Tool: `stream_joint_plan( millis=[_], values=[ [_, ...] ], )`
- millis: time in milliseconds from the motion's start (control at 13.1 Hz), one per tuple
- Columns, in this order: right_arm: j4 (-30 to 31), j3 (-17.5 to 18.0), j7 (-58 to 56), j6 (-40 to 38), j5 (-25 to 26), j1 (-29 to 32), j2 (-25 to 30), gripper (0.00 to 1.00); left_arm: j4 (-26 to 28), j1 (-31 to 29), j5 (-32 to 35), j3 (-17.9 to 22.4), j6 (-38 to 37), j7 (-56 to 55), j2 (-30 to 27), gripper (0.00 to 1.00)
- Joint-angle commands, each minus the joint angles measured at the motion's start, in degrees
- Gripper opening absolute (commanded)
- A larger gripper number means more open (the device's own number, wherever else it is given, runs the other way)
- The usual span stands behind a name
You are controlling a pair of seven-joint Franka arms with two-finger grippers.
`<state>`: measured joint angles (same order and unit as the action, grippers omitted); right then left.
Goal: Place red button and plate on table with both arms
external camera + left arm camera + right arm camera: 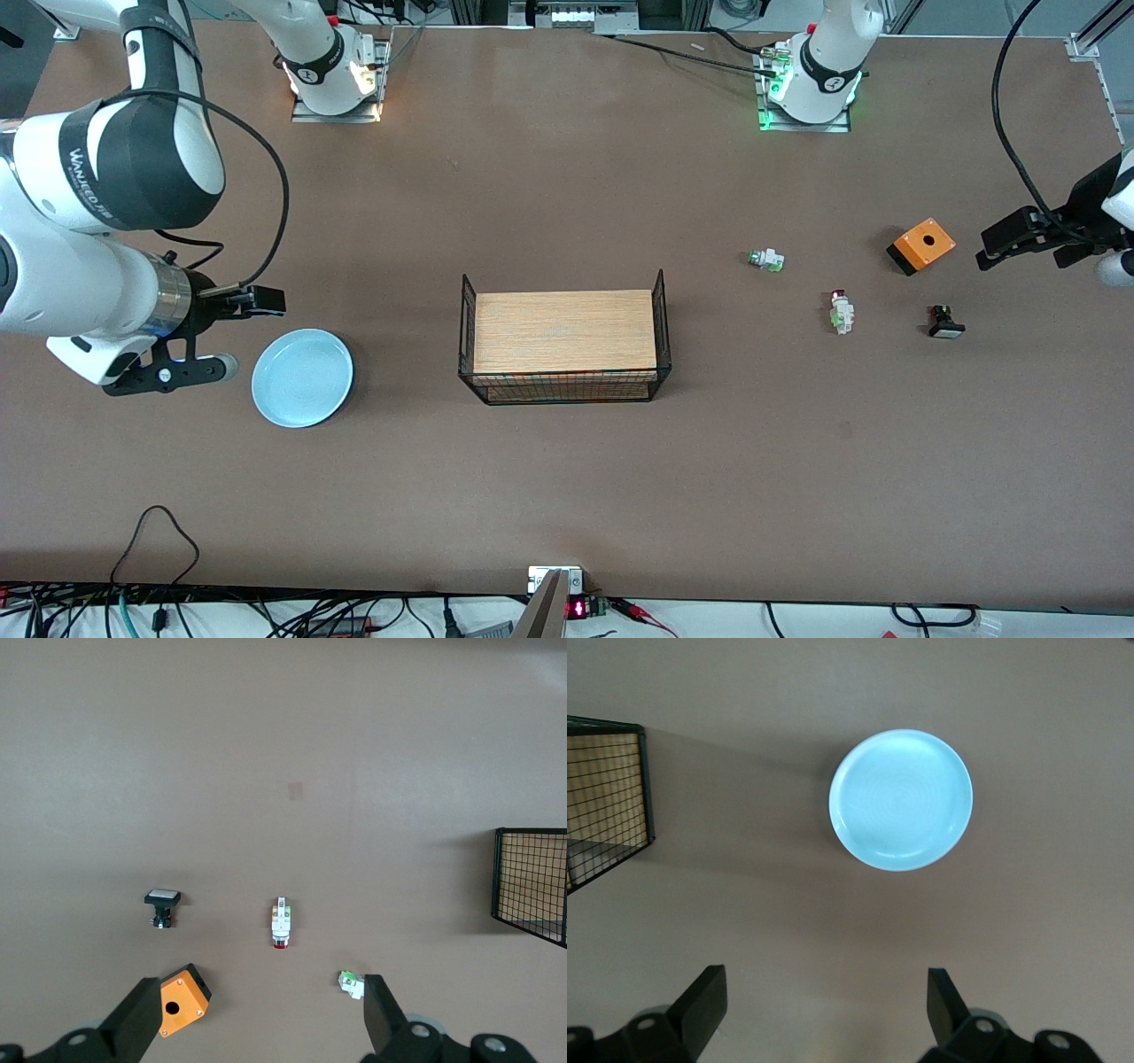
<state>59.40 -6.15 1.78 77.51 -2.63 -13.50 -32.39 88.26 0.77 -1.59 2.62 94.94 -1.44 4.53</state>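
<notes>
The pale blue plate (302, 377) lies flat on the brown table (567, 496) toward the right arm's end; it also shows in the right wrist view (901, 800). My right gripper (241, 335) is open and empty beside the plate, apart from it (824, 1005). The red button (841, 311) lies on its side on the table toward the left arm's end, also in the left wrist view (281, 923). My left gripper (997, 246) is open and empty above the table beside the orange box (261, 1019).
A black wire basket with a wood bottom (564, 337) stands mid-table. A green-capped button (766, 260), an orange box (921, 245) and a black button (945, 322) lie around the red button. Cables run along the table's front edge.
</notes>
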Motion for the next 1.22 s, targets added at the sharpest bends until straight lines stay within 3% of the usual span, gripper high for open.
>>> stream_joint_plan(
  millis=[0, 305, 458, 763, 915, 992, 1144],
  values=[
    [0.45, 0.35, 3.49, -2.97, 0.34, 0.32, 2.41, 1.00, 1.21, 0.46, -1.40, 0.81, 0.33, 0.65, -1.19, 1.00],
    [1.32, 0.26, 3.33, -4.22, 0.26, 0.84, 3.21, 1.00, 1.21, 0.46, -1.31, 0.90, 0.24, 0.65, -1.19, 1.00],
    [8.75, 0.43, 4.10, -1.25, 0.52, -0.12, 8.01, 0.99, 1.21, 0.46, -1.22, 0.90, 0.15, 0.65, -1.28, 1.00],
    [31.59, 0.43, 4.11, 13.51, 0.26, 0.14, 22.33, 0.99, 1.21, 0.46, -0.70, 0.64, -0.37, 0.65, -1.28, 1.00],
    [39.52, 0.43, 4.11, 19.23, 0.61, 0.23, 27.70, 0.99, 1.21, 0.46, -0.69, 0.64, -0.37, 0.65, -1.28, 1.00],
    [42.35, 0.43, 4.02, 21.17, 0.87, 0.32, 29.56, 0.99, 1.21, 0.46, -0.69, 0.55, -0.37, 0.65, -1.28, 1.00],
    [41.51, 0.35, 3.85, 21.01, 0.87, 0.67, 28.97, 0.99, 1.21, 0.46, -0.78, 0.72, -0.37, 0.57, -1.28, 1.00]
  ],
)
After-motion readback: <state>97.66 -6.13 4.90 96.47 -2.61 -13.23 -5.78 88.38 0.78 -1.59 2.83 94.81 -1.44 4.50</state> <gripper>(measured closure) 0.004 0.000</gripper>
